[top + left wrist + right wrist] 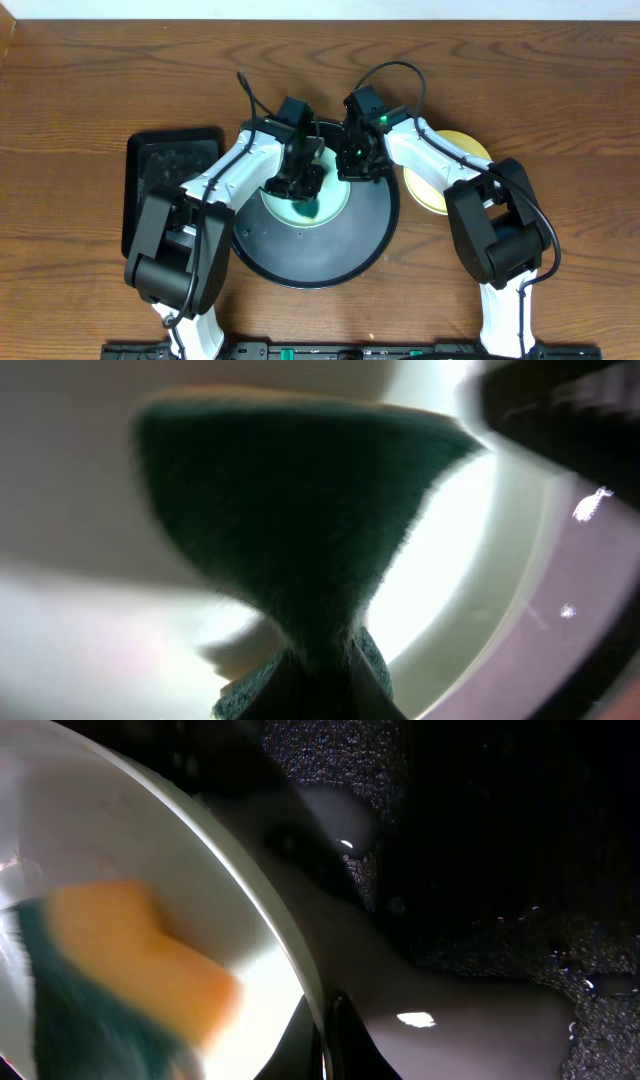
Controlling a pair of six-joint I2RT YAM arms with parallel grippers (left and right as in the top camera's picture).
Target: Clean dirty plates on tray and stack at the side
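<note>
Scrubbing looks to be the step in hand: the left gripper (300, 185) pinches a green-faced sponge (300, 530) tightly at its waist, so the scouring face splays upward and the orange side faces the mint plate (335, 205), which lies on the round black tray (300, 262). The right gripper (357, 165) appears closed on that plate's rim, probably to stop it sliding under the strokes. A yellow plate (462, 147) sits just beside the tray on the right, likely the stacking spot.
</note>
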